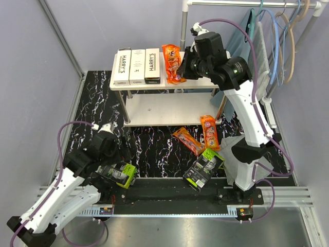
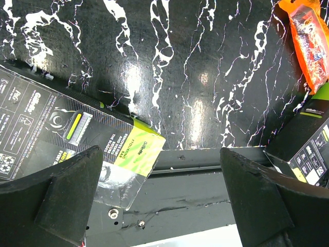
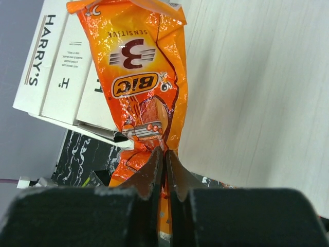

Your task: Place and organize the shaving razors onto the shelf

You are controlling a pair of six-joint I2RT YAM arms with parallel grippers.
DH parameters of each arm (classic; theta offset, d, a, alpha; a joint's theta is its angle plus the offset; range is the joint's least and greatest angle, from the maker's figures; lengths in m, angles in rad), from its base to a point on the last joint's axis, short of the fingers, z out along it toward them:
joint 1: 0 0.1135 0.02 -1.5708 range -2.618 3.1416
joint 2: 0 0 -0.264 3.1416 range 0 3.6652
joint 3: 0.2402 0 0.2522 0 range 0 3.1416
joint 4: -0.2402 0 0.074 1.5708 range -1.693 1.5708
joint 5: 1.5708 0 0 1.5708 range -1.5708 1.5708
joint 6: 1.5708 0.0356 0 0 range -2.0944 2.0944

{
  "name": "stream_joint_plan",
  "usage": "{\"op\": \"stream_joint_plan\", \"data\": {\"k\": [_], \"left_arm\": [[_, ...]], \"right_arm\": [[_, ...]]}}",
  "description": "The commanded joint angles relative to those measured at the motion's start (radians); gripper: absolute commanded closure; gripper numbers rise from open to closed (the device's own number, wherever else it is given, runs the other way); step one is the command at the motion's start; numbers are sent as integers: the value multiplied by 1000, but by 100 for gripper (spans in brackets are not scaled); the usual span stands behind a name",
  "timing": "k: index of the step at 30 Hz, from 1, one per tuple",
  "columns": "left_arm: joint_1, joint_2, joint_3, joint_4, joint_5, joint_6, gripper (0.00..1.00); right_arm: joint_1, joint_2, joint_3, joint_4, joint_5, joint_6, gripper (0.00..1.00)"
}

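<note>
Shelf top [image 3: 257, 103]: right claw [image 3: 165, 154] pinches orange pack [image 3: 144, 77] (crumpled).

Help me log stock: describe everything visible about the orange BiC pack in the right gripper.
The BiC pack is glossy, crinkled orange film, printed "3" and "SENSITIVE", with razors shown near its middle. It is held over the shelf's cream top board, close beside the white HARRY'S boxes. The right gripper is shut on its near end, pinching the film.
</note>
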Motion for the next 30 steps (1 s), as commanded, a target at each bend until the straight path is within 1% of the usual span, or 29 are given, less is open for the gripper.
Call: {"op": "stream_joint_plan", "data": {"k": [1, 18, 30], "left_arm": [[2, 10, 13, 24, 8, 17, 1], [2, 27, 17, 30, 8, 20, 1], [2, 26, 16, 31, 7, 20, 1]], "right_arm": [[-22, 31, 47, 54, -58, -19, 91], [-70, 111, 44, 103, -159, 11, 91], [-71, 109, 7, 128, -180, 24, 83]]}}
